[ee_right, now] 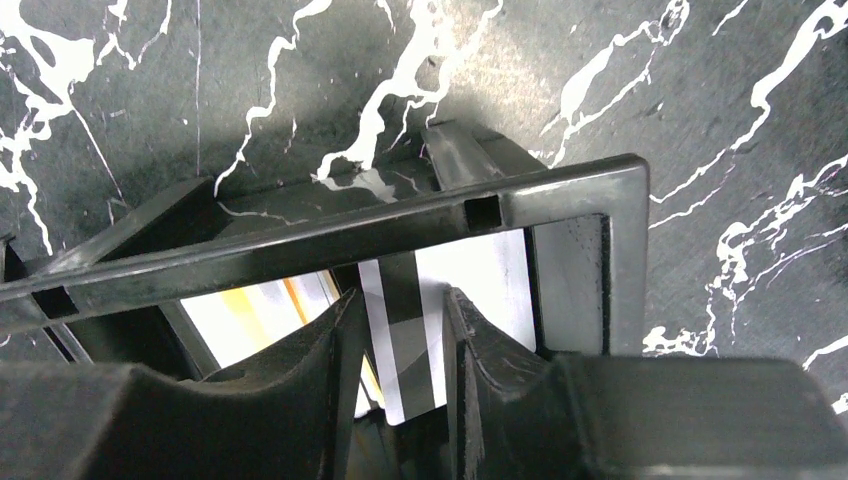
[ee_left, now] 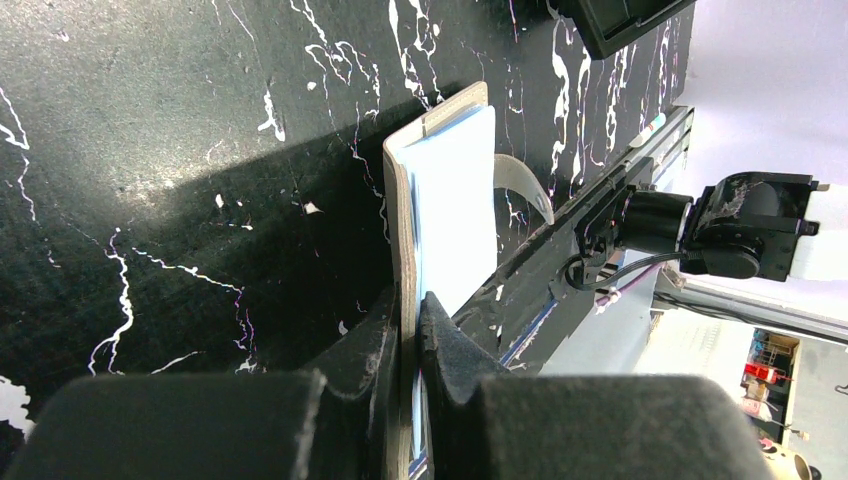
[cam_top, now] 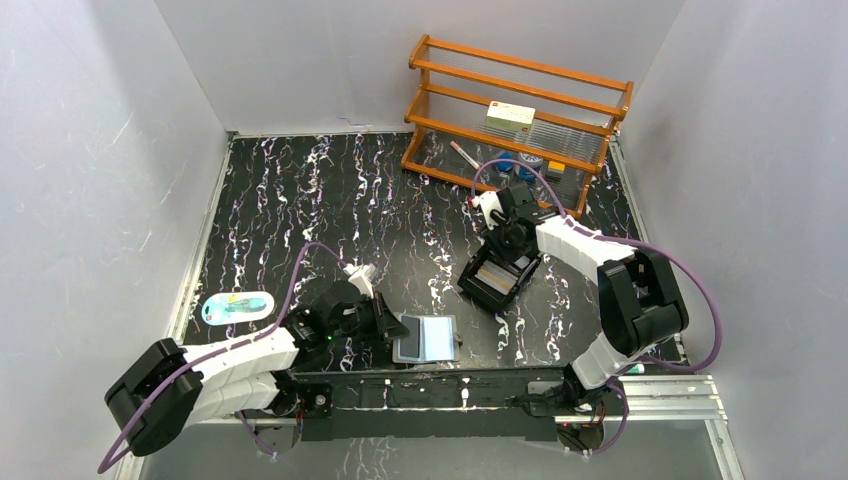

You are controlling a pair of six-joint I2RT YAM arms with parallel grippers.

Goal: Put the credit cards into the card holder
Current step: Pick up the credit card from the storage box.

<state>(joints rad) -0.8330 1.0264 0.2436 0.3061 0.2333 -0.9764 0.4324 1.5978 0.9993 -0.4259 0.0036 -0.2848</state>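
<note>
Marbled table [cam_top: 300,200], left hand [ee_left: 410,330] pinching card holder [ee_left: 455,200], right hand [ee_right: 400,340] part-open inside tray [ee_right: 580,200]

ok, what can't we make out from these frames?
- Number of cards: right wrist view, the black tray rim and right gripper cover most; top view, the arm hides them.
- Whether the card holder holds a card: left wrist view is edge-on, left gripper clamps its edge; top view too small.
- Print on the box on the rack, top view: too small.
- Packet, far left, top view: too small to identify.
</note>
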